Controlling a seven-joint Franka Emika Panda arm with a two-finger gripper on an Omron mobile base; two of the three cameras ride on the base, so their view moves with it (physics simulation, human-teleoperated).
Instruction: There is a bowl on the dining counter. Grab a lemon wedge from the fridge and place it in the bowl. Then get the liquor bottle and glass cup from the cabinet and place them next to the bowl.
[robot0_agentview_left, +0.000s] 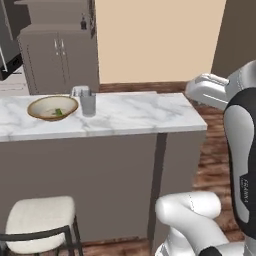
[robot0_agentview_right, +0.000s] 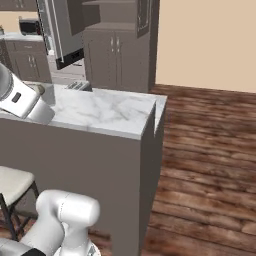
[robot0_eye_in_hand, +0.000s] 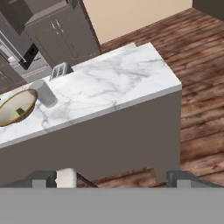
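Gripper (robot0_eye_in_hand: 111, 178) spread open, tips half-cut by the frame; glass cup (robot0_agentview_left: 88, 103) beside bowl (robot0_agentview_left: 53, 107) on dining counter (robot0_agentview_left: 140, 117), its lemon wedge (robot0_agentview_left: 58, 112) blurry

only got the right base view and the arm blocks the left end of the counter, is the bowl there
Observer: Yes. The left base view shows the bowl on the dining counter.
Operator: anything in it
Observer: A small green-yellow piece lies inside, likely the lemon wedge.
Operator: and the glass
Observer: The glass cup stands upright on the counter, close beside the bowl, on its right in that view.
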